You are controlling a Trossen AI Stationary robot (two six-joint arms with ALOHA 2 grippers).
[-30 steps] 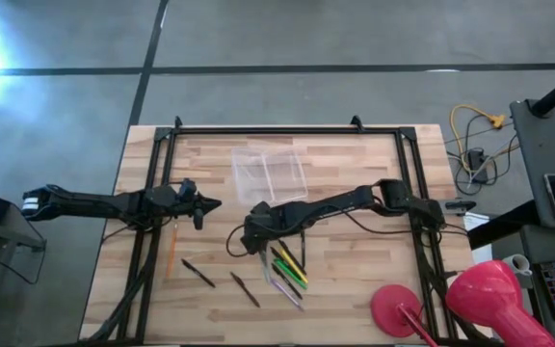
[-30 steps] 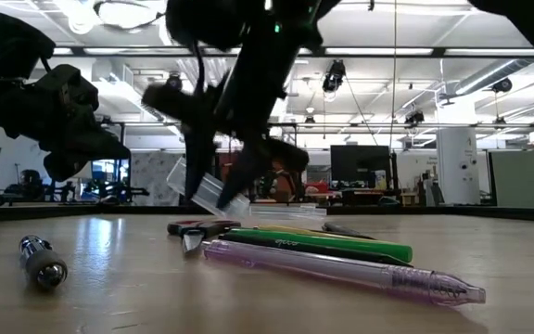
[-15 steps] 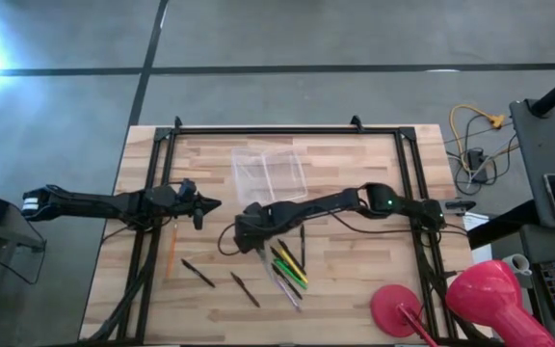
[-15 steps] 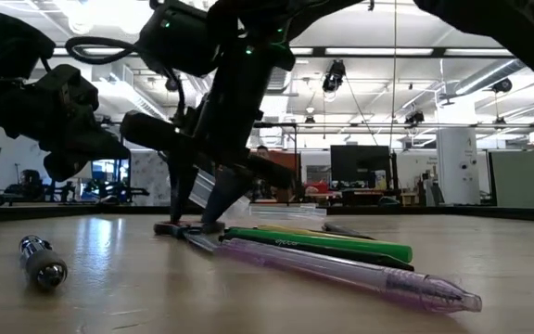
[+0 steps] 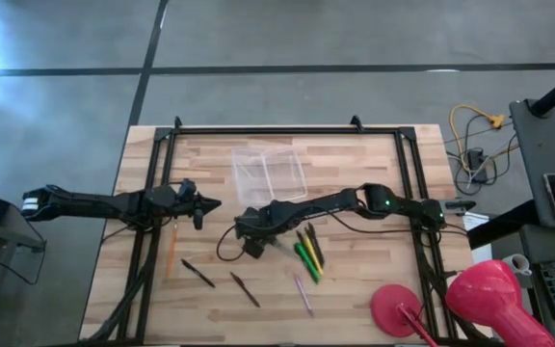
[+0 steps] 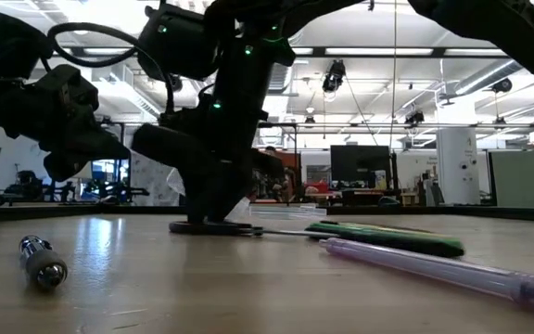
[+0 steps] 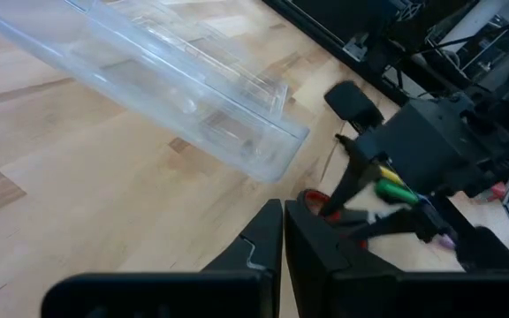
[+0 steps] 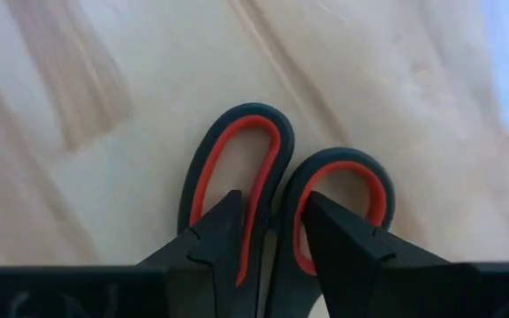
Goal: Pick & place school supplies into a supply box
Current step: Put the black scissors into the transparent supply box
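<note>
Right gripper (image 5: 249, 234) is pressing down at table level, fingers (image 8: 352, 243) closing on the scissors (image 8: 277, 190), whose red-lined handle loops are lying flat on the wood just ahead of the fingertips. The supply box (image 5: 270, 172) is sitting near, beyond the gripper. The pens (image 5: 306, 255) are lying just beside it. Left gripper (image 5: 203, 204) is waiting well apart, fingers pressed together.

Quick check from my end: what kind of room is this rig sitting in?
Likely an open-plan lab or workshop: a wooden table inside a black frame on bare concrete floor, with long ceiling strip lights and a dark monitor in the room behind.
</note>
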